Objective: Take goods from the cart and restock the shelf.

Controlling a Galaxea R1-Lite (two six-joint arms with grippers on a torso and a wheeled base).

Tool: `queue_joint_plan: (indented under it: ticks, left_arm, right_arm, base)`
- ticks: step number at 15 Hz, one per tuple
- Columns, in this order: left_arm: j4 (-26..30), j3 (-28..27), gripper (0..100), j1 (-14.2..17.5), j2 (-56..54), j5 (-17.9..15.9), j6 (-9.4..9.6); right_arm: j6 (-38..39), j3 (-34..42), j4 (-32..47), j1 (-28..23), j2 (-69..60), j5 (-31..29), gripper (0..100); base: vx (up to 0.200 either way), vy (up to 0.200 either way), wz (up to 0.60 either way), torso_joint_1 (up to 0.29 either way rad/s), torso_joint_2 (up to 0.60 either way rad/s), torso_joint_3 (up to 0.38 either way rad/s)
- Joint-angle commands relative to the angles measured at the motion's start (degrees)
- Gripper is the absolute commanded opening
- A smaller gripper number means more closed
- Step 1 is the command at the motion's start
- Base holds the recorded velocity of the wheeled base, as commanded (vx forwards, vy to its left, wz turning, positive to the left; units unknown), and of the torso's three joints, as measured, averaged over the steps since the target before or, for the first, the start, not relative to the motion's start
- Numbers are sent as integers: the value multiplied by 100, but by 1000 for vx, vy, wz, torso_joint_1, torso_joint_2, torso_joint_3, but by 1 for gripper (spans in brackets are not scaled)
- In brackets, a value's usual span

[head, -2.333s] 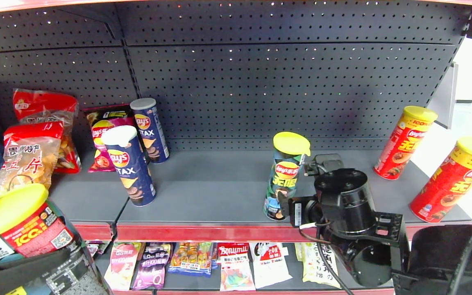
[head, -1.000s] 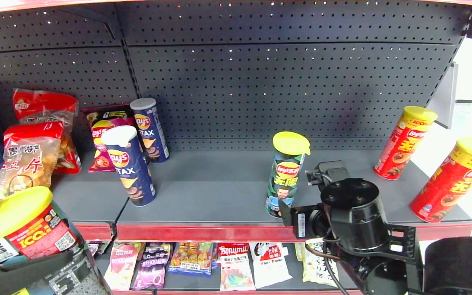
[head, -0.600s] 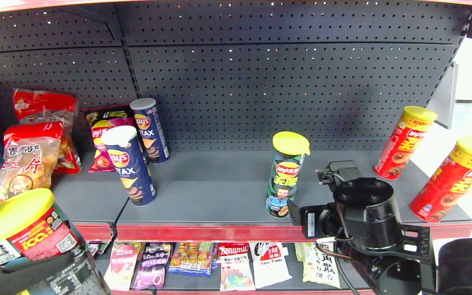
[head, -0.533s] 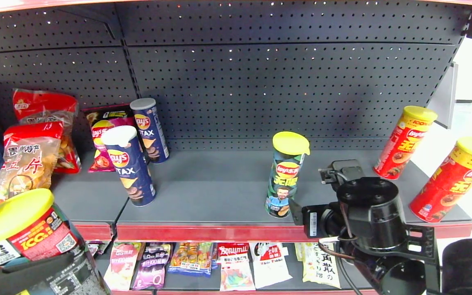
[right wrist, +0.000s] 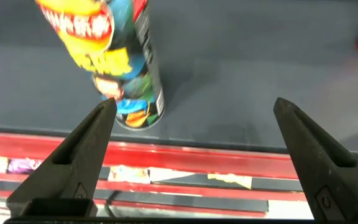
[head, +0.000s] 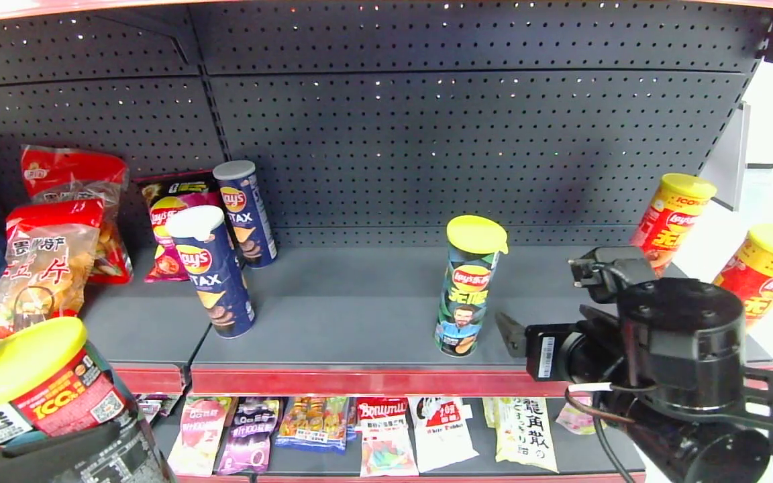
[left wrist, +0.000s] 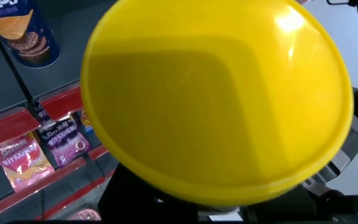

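Closest to me, the left tool (head: 51, 436) is clamped on a yellow-lid can (head: 31, 379) w/ a red label, held upright below and in front of the shelf's (head: 359, 315) left front corner. From the left wrist cam that lid (left wrist: 216, 99) blocks most of the picture.

The right tool (right wrist: 194, 104) hangs just off the shelf's front edge, toward the right end, fingers wide apart w/ nothing between them. The green can (head: 467, 288) stands upright near the front edge, just beside that tool on its left and not touching it (one finger sits close by the can's base).

Under the front edge, a lower shelf (head: 581, 449) carries a row of small packets (head: 386, 436).

Further in, on the left section, a front blue can (head: 212, 272) is mid-depth and a rear blue can (head: 247, 213) is by the back edge, w/ a purple chip bag (head: 168, 225) beside it. Red snack bags (head: 47, 258) are stacked at the far left end. Two red cans (head: 672, 211) stand at the right end, the nearer one partly behind the right arm. The pegboard (head: 467, 147) closes the back.
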Motion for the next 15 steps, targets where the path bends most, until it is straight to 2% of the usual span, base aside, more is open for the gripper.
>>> queue_joint_plan:
  ticks: [1,11,15]
  left_arm:
    - [-1,23,0,-1,-26,2,0]
    - [-1,84,0,-1,-114,2,0]
    - [-1,111,0,8,-149,-7,-9]
  right_arm:
    - [-19,120,-3,-116,-471,64,100]
    - [-951,-39,-3,-186,-1025,415,100]
    - [-1232,199,-3,-178,-1464,644,100]
  base:
    - [0,0,0,0,0,0]
    - [0,0,0,0,0,0]
    - [0,0,0,0,0,0]
